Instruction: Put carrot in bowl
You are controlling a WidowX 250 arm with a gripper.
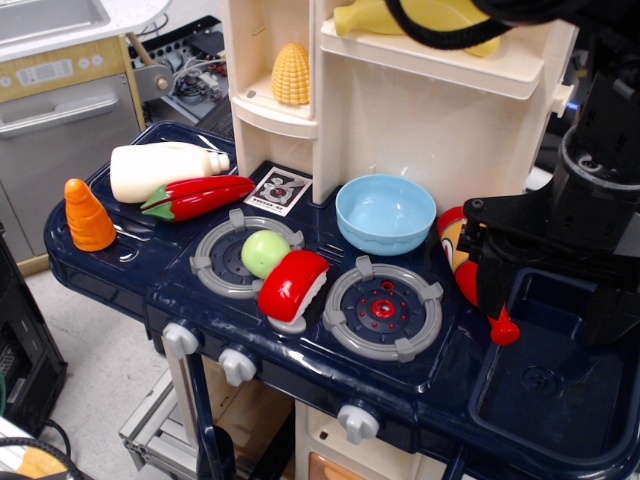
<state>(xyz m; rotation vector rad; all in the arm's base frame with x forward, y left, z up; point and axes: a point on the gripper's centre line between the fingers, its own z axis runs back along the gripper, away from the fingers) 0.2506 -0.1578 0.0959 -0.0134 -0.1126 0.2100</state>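
The orange ridged carrot (pixel 88 215) stands upright on the far left corner of the dark blue toy stove top. The light blue bowl (pixel 386 213) sits empty at the back of the stove, behind the right burner (pixel 385 309). My black gripper (pixel 548 308) hangs at the far right over the sink (pixel 560 385), far from the carrot and just right of the bowl. Its jaws look spread wide apart with nothing between them.
A white bottle (pixel 165 170) and a red chili pepper (pixel 198 196) lie between carrot and bowl. A green ball (pixel 265 252) and a red-and-white toy (pixel 292 285) rest on the left burner. Yellow corn (pixel 291 73) stands on the cream shelf. A red-yellow toy (pixel 455 250) sits beside my gripper.
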